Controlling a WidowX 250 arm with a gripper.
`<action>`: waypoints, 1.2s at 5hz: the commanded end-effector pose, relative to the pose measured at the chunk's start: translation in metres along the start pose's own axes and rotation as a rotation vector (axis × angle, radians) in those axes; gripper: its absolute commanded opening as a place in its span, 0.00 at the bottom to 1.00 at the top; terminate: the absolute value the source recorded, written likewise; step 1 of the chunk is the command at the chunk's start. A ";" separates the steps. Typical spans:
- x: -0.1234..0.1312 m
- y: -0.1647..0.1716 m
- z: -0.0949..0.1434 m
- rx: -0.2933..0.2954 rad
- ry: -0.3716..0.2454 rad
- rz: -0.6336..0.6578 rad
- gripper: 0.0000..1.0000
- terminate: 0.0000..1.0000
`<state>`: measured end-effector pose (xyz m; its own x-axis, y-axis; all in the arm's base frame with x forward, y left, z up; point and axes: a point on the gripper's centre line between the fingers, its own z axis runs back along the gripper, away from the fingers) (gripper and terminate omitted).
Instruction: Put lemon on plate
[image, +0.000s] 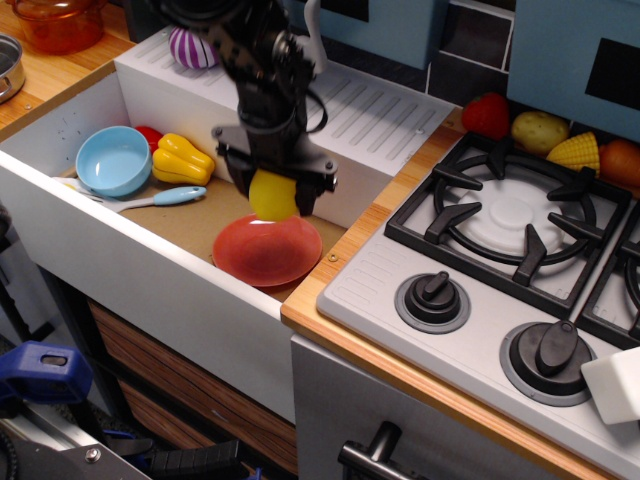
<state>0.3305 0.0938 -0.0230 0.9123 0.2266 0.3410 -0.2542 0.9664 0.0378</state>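
1. Yellow lemon (272, 195) sits clamped in your tool (274, 193), just above the far edge of the red plate (267, 250).
2. To your plate's left lie a bell pepper (181, 160), blue bowl (113, 161) and spoon (160, 199), well apart from it.

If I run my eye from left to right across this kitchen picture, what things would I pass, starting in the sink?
Light blue bowl → yellow bell pepper → red-orange plate, with the lemon held in the claw above its far edge → left stove knob → second stove knob → white block at the right edge.
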 end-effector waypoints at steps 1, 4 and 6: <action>-0.002 0.006 -0.017 -0.033 -0.056 0.083 0.00 0.00; -0.009 0.006 -0.029 -0.041 -0.029 0.146 1.00 0.00; -0.009 0.006 -0.029 -0.041 -0.029 0.146 1.00 1.00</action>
